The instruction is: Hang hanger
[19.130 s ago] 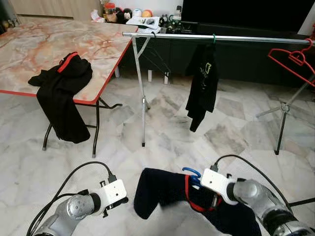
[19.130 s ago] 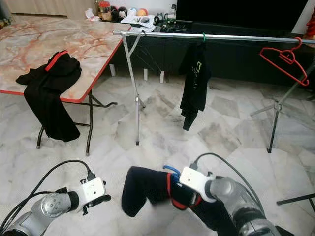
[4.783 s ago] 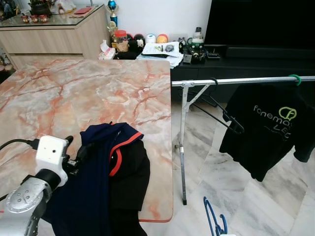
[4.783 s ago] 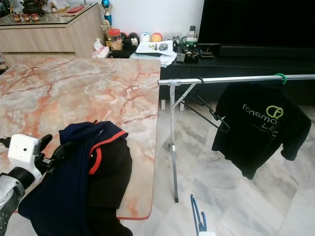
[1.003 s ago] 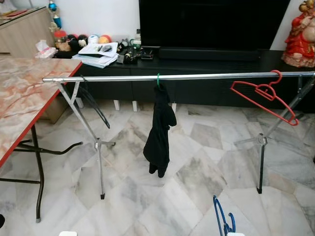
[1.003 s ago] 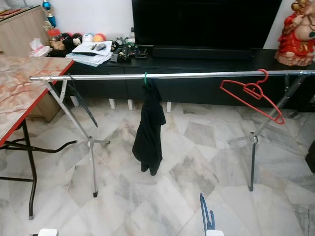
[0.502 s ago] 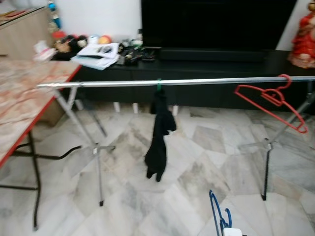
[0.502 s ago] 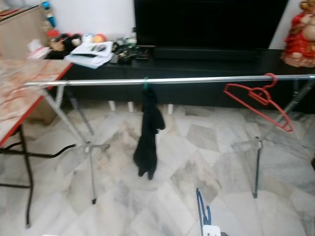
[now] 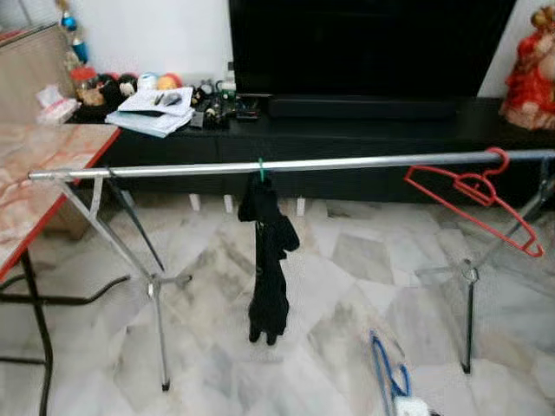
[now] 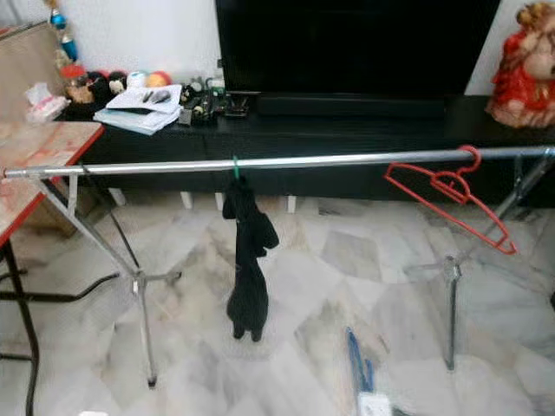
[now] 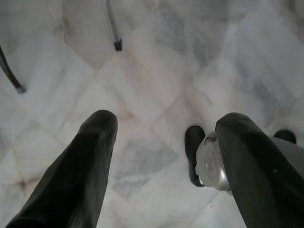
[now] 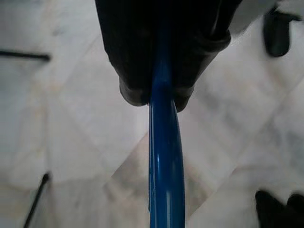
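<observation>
A blue hanger [image 9: 389,367] rises from the bottom edge of the left eye view, held low over the floor. In the right wrist view my right gripper [image 12: 159,95] is shut on the blue hanger [image 12: 164,156], which runs straight out between the black fingers. Ahead, a long silver rail [image 9: 364,161] spans the room on tripod legs. A black garment [image 9: 267,260] hangs from it on a green hook, and a red hanger [image 9: 473,198] hangs empty near the rail's right end. My left gripper [image 11: 166,122] is open with nothing in it, above the marble floor.
A marble-topped folding table [image 9: 26,199] stands at the left, its edge close to the rail's left end. A thin black hanger [image 9: 134,221] dangles by the left tripod [image 9: 156,286]. A black TV cabinet [image 9: 347,130] runs behind the rail, with a red figurine [image 9: 529,69] on it.
The camera has shifted, so the rail and black garment sit lower and nearer in the picture. The blue hanger stays in my right gripper at the bottom edge.
</observation>
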